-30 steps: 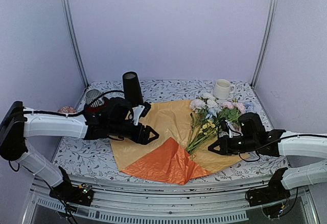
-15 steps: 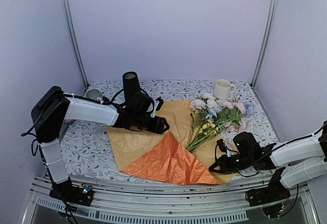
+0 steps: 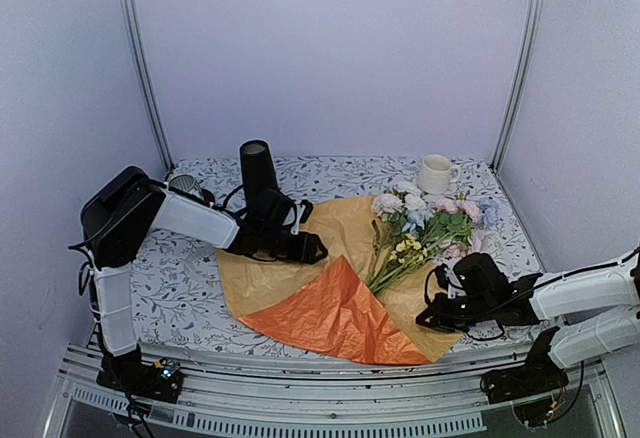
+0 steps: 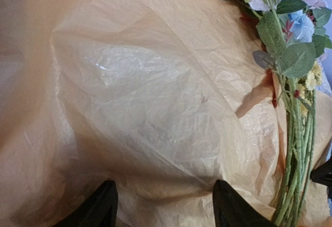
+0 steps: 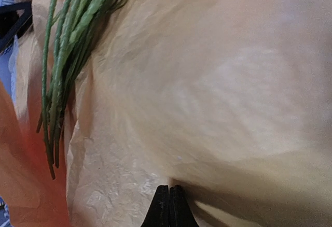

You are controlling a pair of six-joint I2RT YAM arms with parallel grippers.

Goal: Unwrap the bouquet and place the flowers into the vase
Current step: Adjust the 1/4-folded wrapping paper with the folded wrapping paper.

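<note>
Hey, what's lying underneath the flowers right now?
The flowers lie mostly on the opened wrapping paper, tan side up. The paper covers the patterned table beneath them, so anything under it cannot be seen.

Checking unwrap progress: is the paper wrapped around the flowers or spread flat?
Spread open. The paper lies flat, tan side up, its near corner folded over showing orange; the flowers lie loose on top.

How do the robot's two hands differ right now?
The left hand has its fingers spread wide; the right hand has its fingers pressed together. The left hand hangs over the left half of the paper, the right hand at its near right edge, by the stem ends of the flowers. Both are black, low over the tan paper, holding no flowers.
</note>
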